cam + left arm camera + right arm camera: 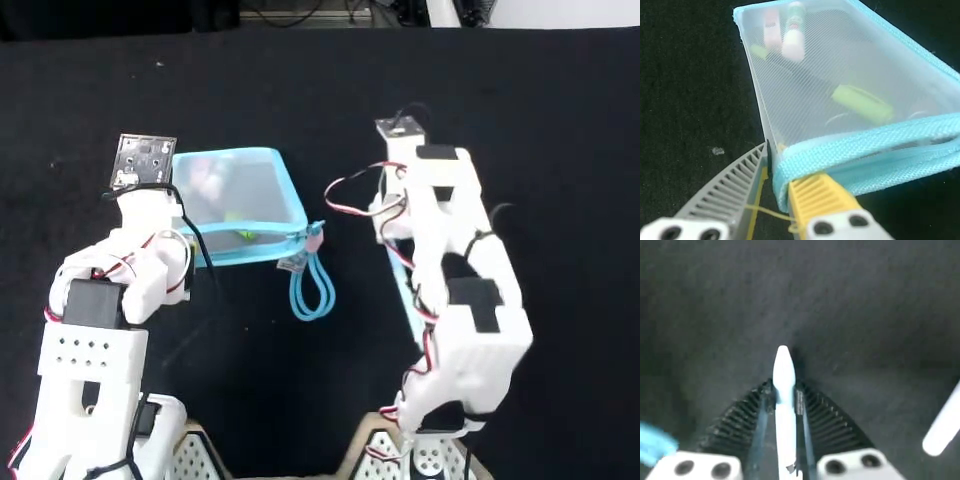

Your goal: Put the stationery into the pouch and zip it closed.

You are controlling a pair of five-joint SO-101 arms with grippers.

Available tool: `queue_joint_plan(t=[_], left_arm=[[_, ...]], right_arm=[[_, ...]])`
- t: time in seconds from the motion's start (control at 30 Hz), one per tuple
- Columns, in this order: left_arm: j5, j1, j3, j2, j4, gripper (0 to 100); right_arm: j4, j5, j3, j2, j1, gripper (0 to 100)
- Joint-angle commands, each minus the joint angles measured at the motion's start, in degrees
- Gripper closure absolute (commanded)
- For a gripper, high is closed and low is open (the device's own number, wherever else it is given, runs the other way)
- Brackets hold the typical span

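Looks partway done. Nearest, at 3 o'clock on the table [560, 150], shows the right gripper [784, 390] closed tight around a white pen [783, 367], not yet in the pouch [235, 205]. At 9 o'clock, shows the left gripper [776, 167] pinched shut on the pouch's zipper-edge corner. Farther, toward 10 o'clock, finds that pouch with its mouth end held up: clear mesh, light blue trim, a green piece [862, 104] and pink-white pieces [792, 35] already inside. Leaves the pen to insert and, seemingly, the zipping; cannot tell for certain whether the mouth is open.

White arms [90, 370], red cables [345, 185], grey-yellow ribbed tool [778, 162]
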Motion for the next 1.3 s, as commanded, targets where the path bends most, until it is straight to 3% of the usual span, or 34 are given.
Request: queue_joint_plan(t=[0.0, 0.13, 0.33, 0.5, 1.03, 1.2, 1.27], left_arm=[[0.4, 0.0, -1.2, 0.0, -0.8, 97], [0.4, 0.0, -1.2, 0.0, -0.8, 97], [0.4, -0.1, -1.2, 0.0, -0.8, 97], [0.4, 0.0, -1.2, 0.0, -0.7, 97], [0.4, 0.0, -1.2, 0.0, -0.6, 97], [0.4, -0.2, -1.2, 0.0, -0.6, 97], [0.4, -0.2, -1.2, 0.0, -0.5, 97]], right_arm=[[2.1, 0.4, 2.2, -6.8, -2.9, 98.8], [2.0, 0.4, 2.7, -7.1, -3.0, 97.3], [1.8, 0.0, 2.9, -6.3, -4.7, 78.9], [1.6, 0.2, 0.3, -2.9, -8.1, 84.0], [-2.0, 7.6, -5.9, 7.6, -3.2, 85.0], [-3.6, 7.3, -7.8, 9.9, -1.9, 99.1], [-3.6, 7.4, -8.0, 10.8, -1.9, 97.9]])
